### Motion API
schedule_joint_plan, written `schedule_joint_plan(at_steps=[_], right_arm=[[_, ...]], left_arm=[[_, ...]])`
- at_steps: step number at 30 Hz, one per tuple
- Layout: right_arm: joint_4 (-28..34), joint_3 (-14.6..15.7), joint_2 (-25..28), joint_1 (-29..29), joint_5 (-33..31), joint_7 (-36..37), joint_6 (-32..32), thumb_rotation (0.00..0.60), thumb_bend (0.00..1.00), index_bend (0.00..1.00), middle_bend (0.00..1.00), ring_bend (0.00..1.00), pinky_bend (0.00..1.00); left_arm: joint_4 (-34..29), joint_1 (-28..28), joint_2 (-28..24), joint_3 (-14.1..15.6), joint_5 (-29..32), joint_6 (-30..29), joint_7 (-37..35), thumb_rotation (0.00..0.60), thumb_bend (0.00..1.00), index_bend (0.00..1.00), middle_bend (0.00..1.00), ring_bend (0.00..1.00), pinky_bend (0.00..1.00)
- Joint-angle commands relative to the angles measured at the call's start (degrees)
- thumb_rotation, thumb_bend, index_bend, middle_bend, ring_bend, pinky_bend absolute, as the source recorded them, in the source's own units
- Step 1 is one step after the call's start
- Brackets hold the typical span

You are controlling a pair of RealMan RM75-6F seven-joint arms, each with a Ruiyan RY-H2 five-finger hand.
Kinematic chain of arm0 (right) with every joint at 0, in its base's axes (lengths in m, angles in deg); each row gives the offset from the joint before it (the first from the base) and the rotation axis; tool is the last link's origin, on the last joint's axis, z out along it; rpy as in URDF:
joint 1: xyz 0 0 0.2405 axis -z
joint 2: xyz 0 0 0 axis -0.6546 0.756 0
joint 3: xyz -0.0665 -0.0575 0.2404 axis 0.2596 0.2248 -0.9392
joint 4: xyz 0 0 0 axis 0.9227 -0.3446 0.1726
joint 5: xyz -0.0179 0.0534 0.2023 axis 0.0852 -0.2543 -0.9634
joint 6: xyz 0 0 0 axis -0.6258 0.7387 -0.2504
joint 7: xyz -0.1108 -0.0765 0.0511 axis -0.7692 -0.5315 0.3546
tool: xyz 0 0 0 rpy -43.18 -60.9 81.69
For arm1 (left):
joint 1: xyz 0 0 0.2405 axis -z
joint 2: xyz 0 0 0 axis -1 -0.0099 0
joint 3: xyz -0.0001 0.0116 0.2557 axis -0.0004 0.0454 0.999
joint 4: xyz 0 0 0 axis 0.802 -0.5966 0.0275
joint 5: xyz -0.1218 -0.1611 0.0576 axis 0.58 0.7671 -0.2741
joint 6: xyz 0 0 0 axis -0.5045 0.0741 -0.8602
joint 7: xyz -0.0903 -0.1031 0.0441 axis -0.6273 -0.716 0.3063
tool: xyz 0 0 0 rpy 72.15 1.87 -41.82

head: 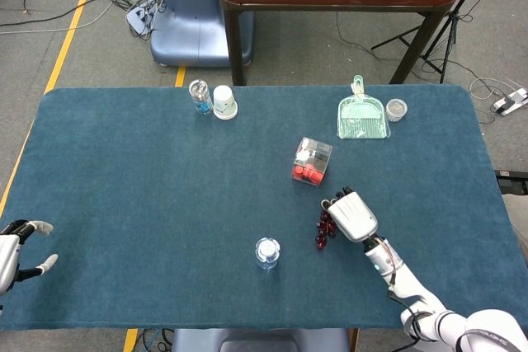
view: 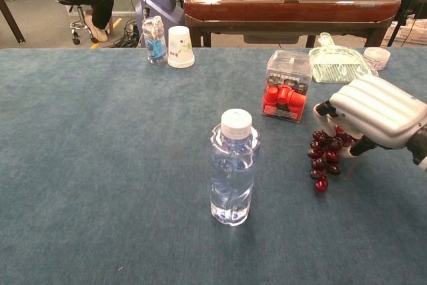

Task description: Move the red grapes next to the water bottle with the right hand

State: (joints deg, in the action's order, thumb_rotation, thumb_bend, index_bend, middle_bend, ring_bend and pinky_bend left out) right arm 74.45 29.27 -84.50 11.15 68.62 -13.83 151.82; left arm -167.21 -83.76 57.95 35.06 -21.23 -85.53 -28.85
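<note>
Red grapes [view: 324, 159] on table, under right hand [view: 377, 113]; fingers curled onto bunch; water bottle [view: 233, 168] near, apart.

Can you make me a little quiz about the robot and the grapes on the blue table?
1. True or false: the red grapes already touch the water bottle.
2. Which hand is on the grapes: A) left hand B) right hand?
3. Fill in: the clear box holds ____ pieces.

Key: 1 false, there is a gap. 2 B. 3 red.
</note>
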Motion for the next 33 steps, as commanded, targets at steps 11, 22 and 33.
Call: schedule_joint_plan(at_steps=[11,22,33], right_arm=[[-4.1,-0.4,-5.1,-3.5,0.3,1.4,-1.1,0.600,0.00,0.69,0.88,0.69,0.58],[-7.6,-0.8,-9.3,-6.8,0.5,2.7,-2.3,0.600,0.00,0.69,0.88,0.69,0.58],[-11.1,-1.2,-13.4,-9.7,0.2,4.5,-2.7,0.600,0.00,0.69,0.88,0.69,0.58]], left_arm=[[0.0,-0.1,-0.3,-0.1,0.1,0.0,-0.7,0.600,0.21,0.40,0.42,0.29,0.44],[0.2,0.0,-0.4,-0.1,0.1,0.2,-1.2,0.600,0.21,0.41,0.42,0.29,0.44],[0.5,-0.1,-0.6,-0.2,0.4,0.2,-2.1,0.600,0.21,0.41,0.42,0.29,0.44]])
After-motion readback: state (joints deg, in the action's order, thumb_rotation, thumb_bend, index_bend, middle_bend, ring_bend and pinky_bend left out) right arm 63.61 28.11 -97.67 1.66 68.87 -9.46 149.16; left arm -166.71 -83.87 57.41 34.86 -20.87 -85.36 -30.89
